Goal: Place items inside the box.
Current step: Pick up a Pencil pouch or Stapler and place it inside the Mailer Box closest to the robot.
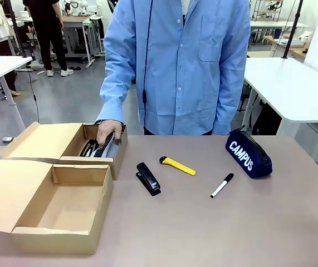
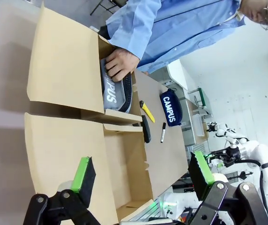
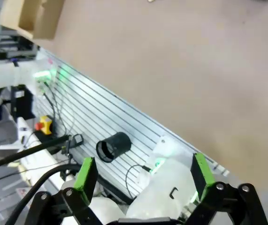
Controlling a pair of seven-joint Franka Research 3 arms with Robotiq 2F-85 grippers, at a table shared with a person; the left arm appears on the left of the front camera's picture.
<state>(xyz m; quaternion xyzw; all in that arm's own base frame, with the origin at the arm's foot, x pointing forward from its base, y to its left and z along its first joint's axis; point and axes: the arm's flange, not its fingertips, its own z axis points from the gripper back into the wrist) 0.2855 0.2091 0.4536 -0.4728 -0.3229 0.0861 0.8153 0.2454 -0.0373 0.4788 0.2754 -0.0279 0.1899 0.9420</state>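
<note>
Items for the box are mostly not yet packed. Nearest us, our left hand (image 2: 142, 171) hangs above the near left corner of the worktop (image 1: 214, 233), its fingers apart with nothing between them. Our right hand (image 3: 143, 172) is spread just as wide and is empty, looking down at the near edge.

At that near left corner stands one open cardboard box (image 1: 55, 240), which looks bare inside. Past it, toward the middle, lie the black stapler (image 1: 148, 178), the marker pen (image 1: 222, 185) and the yellow utility knife (image 1: 177, 166), each apart from the others. The navy pouch (image 1: 248, 153) sits toward the far right.

Along the left edge, just behind the first, is a second box (image 1: 119, 158), where the person's hand (image 1: 108, 131) presses the grey pouch (image 2: 109, 91) down.

We judge the step to be seating that pouch. It should go flat against a wall to leave room for the rest. We would hold both our hands back until the person's hand is out, then take the stapler first, as it lies nearest the boxes.

We count two boxes, two pouches, one knife, one marker and one stapler for certain. A black thing (image 1: 89, 148) beside the grey pouch may be a second stapler, but we cannot tell.
</note>
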